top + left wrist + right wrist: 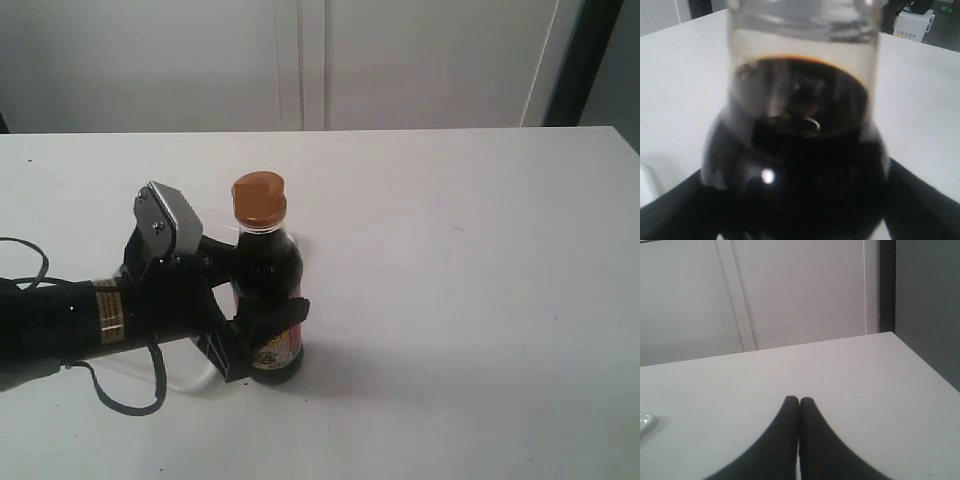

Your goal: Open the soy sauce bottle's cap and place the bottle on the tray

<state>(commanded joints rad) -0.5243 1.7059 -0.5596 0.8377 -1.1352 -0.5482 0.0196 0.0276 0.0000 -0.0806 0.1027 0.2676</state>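
White table (pixel 460 300) fills most of the scene, with pale cabinet doors (pixel 300 60) behind its far edge and a dark upright strip at the far right. On the left half of the table stands the soy sauce bottle (pixel 268 262), upright, filled with near-black liquid up to its shoulder. Its cap (pixel 259 197) is orange-brown and sits closed on top. A yellow and pink label wraps the lower part of the bottle.

The left gripper (pixel 262 325) reaches in from the left and clamps the bottle around its lower body, one black finger (pixel 275 318) crossing the front of the label. In the left wrist view the bottle (pixel 795 150) fills the picture, the dark liquid level showing just below the clear neck, with the black fingers (pixel 920 200) at either side of it.

A thin white edge, likely the rim of the tray (pixel 200 380), shows on the table under the left arm, just beside the bottle's base; whether the bottle stands on it cannot be told.

The right gripper (pixel 799 401) is out of the exterior view. Its own camera shows its two black fingertips (pixel 807 403) pressed together with nothing between them, above bare table.
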